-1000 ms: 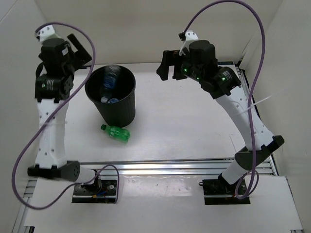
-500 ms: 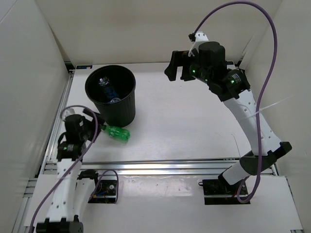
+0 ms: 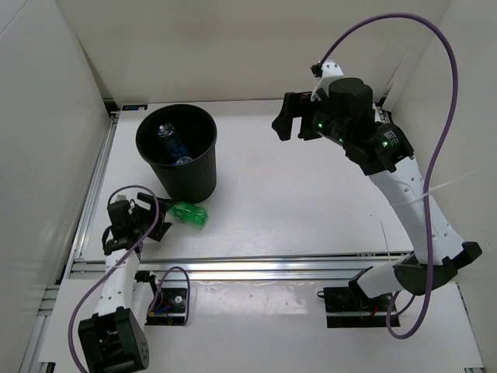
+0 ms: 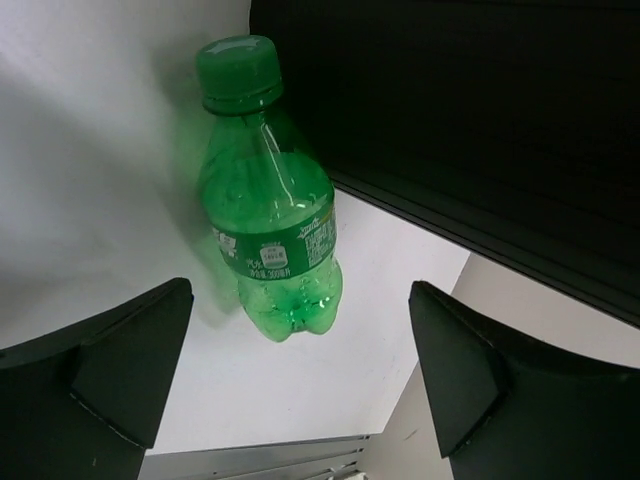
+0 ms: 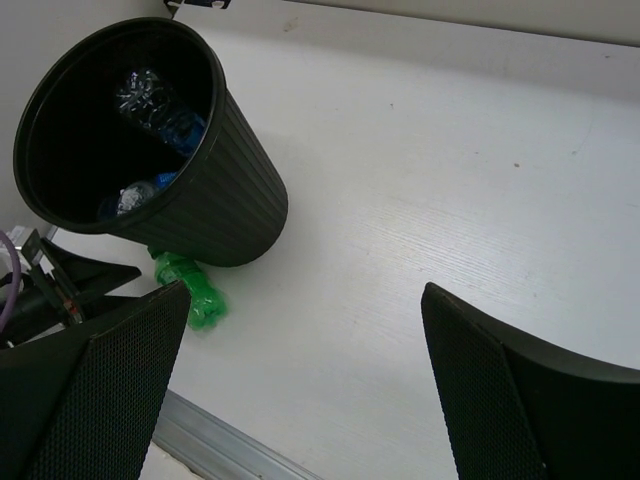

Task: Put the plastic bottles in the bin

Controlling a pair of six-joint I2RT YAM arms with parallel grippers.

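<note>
A green plastic bottle (image 3: 191, 214) lies on its side on the table against the foot of the black bin (image 3: 194, 177). My left gripper (image 3: 155, 221) is low beside it on the left, open, nothing between its fingers. In the left wrist view the green bottle (image 4: 270, 220) lies just ahead of the open left gripper (image 4: 300, 390), base toward me, with the bin wall (image 4: 450, 120) on the right. Clear bottles with blue labels (image 3: 171, 140) lie inside the bin. My right gripper (image 3: 291, 124) hangs open and empty, high at the back right. The right wrist view shows the bin (image 5: 235, 190), the clear bottles (image 5: 160, 110) in it, and the green bottle (image 5: 190, 295).
White walls enclose the table on the left, back and right. An aluminium rail (image 3: 256, 264) runs along the near edge. Purple cables (image 3: 443, 116) loop from both arms.
The left arm has swung down from above the bin to table level beside the green bottle. A clear bottle seen at the bin's mouth now lies inside. The right arm drifted slightly right.
</note>
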